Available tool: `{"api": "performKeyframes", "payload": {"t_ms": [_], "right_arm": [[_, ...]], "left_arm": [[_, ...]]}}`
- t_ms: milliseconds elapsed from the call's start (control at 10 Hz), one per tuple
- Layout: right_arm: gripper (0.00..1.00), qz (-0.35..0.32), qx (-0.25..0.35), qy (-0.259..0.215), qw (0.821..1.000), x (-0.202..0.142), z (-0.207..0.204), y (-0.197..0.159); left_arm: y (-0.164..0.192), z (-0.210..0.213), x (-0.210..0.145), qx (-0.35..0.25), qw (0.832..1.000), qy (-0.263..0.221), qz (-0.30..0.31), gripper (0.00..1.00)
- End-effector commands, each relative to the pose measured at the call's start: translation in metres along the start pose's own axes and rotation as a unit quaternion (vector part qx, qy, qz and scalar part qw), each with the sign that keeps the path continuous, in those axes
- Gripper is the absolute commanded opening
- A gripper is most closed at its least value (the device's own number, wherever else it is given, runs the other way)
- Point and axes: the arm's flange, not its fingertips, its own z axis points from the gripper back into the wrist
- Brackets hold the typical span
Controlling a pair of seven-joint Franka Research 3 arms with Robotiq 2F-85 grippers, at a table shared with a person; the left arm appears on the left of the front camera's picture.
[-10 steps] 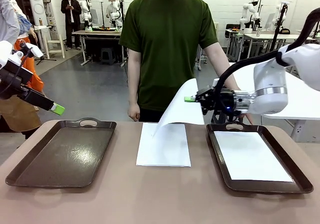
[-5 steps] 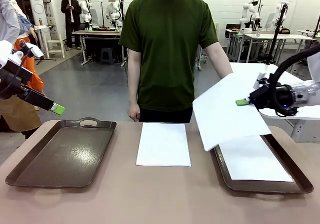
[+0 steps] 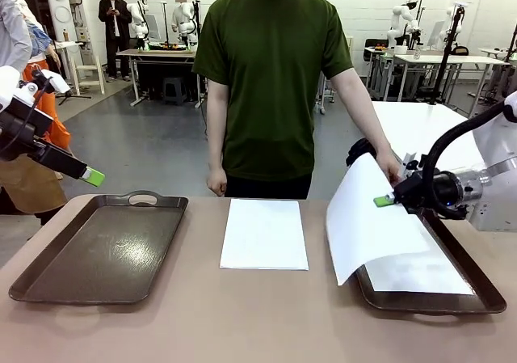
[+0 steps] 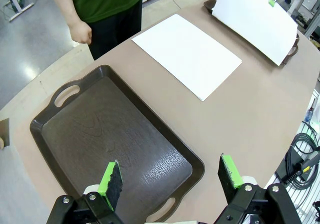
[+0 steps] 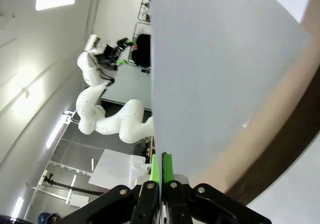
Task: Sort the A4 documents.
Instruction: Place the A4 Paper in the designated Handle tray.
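My right end effector (image 3: pixel 386 200) pinches sheet (image 3: pixel 365 221) by its edge, draping it over tray (image 3: pixel 478 285) below | left end effector (image 4: pixel 172 176) wide, empty

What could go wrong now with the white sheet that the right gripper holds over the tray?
1. The thin white paper sheet hangs past the left rim of the dark brown tray; released now, it may land askew over the rim.
2. The person's hand is close to the right gripper; they might collide.
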Motion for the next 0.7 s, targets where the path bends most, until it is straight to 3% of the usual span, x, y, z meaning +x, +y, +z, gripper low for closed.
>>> {"api": "performKeyframes", "payload": {"t_ms": [0,600], "right_arm": [[0.01,0.003,-0.042,0.010,0.999,0.001,0.018,-0.016],[0.01,-0.019,-0.277,0.006,0.961,-0.020,0.062,-0.033]], "left_arm": [[0.003,-0.001,-0.002,-0.006,1.000,-0.004,-0.006,1.00],[0.003,-0.001,-0.002,-0.006,1.000,-0.004,-0.006,1.00]]}}
